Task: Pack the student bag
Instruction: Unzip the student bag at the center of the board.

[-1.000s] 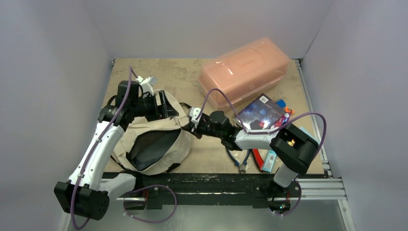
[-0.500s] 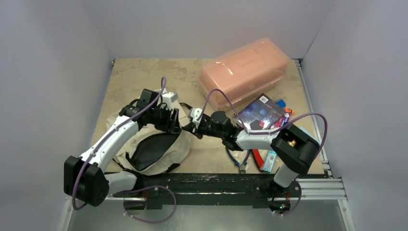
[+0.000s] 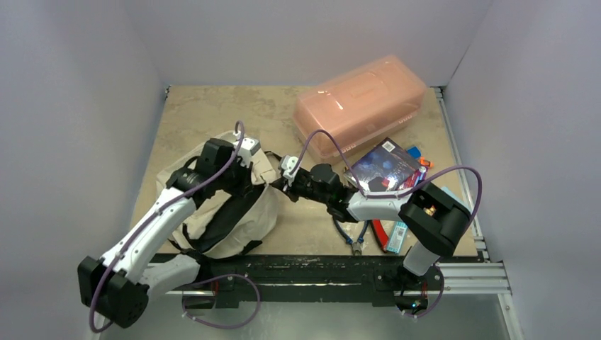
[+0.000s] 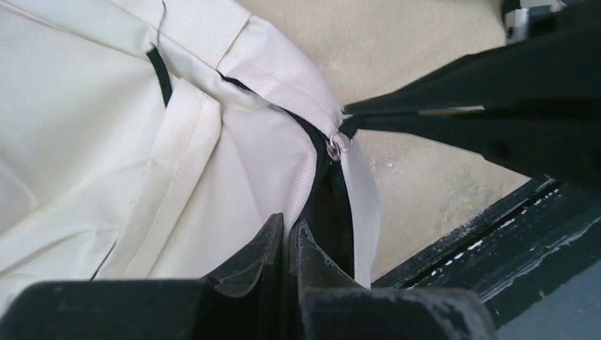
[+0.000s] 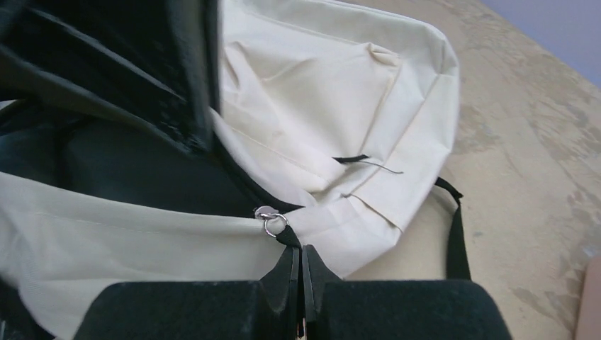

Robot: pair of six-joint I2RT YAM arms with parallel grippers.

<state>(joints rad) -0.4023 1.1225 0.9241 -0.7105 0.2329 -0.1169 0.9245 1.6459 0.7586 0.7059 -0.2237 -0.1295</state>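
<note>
Bag: one, cream with black trim, lying on the worktop directly under both pairs of jaws, its mouth open and dark inside. The right jaws are clamped on its single zip pull, the ring just ahead of their tips. The left jaws are pressed together at the mouth's rim, facing the right jaws close by; whether they nip fabric I cannot tell. The left arm lies across the mouth and hides part of it. Past the right jaws, toward the back wall, is one pink box. Behind them, beside the right arm, are one dark packet, partly covered by that arm, one pair of pliers, and a few bits too small to name.
</note>
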